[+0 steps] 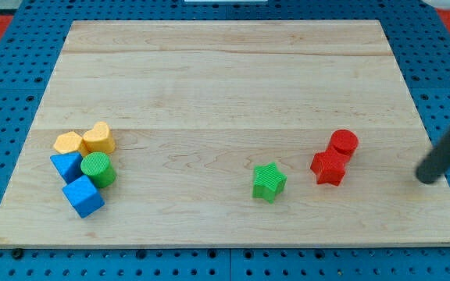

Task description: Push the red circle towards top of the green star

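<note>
The red circle is a short red cylinder at the board's right, touching a red star just below and left of it. The green star lies to the left of the red pair, a little lower. My tip is the lower end of the dark rod coming in from the view's right edge. It stands to the right of the red circle and slightly lower, well apart from it, touching no block.
A cluster sits at the board's left: a yellow hexagon, a yellow heart, a blue triangle, a green cylinder and a blue cube. The wooden board lies on a blue pegboard.
</note>
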{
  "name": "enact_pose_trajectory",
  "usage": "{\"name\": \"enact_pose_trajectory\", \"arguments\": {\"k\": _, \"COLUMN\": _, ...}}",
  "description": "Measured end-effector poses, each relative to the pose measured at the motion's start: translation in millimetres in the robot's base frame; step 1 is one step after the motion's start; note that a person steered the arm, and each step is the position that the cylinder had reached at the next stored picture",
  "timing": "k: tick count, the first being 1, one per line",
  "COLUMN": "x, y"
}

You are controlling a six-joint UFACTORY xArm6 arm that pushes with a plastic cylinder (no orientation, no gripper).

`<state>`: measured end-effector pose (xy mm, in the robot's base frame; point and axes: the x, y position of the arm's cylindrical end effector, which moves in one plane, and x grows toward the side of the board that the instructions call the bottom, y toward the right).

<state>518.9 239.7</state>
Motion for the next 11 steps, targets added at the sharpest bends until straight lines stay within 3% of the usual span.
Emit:
{"name": "enact_pose_trajectory", "arguments": {"k": 2, "x": -59, "y": -94}}
{"name": "enact_pose_trajectory", "arguments": {"k": 4, "x": -104, "y": -130}}
{"name": "enact_pose_trajectory", "arguments": {"k": 6, "x": -86, "y": -31}}
{"name": "enact_pose_trajectory", "arguments": {"k": 9, "x": -76, "y": -145}}
{"name": "enact_pose_trajectory", "arguments": {"k": 10, "x": -81, "y": -147}}
{"name": "enact_pose_trajectory", "arguments": {"k": 11, "x": -82, "y": -41}}
